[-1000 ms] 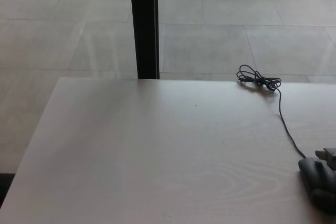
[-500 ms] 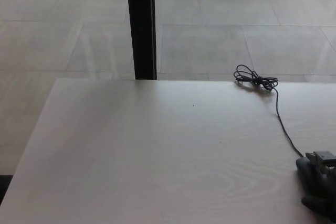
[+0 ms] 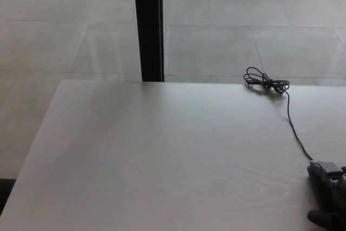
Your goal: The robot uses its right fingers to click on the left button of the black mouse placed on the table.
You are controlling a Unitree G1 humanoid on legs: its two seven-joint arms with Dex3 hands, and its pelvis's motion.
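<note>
A black pillar (image 3: 148, 25) stands behind the pale counter (image 3: 162, 160). A cable (image 3: 281, 101) runs to the black mouse (image 3: 319, 179) at the right edge. The right hand (image 3: 331, 196) lies over it; I cannot tell how its fingers stand.

The bench (image 3: 162, 155) is pale whitish wood with faint curved grain. A thin black cable (image 3: 292, 123) crosses its right side, coiled near the upper right. At the lower right corner, the mouse (image 3: 320, 183) and right hand (image 3: 332, 198) are dark grey-black. The floor (image 3: 227, 36) shows grey tiles; the post (image 3: 148, 25) is black.
</note>
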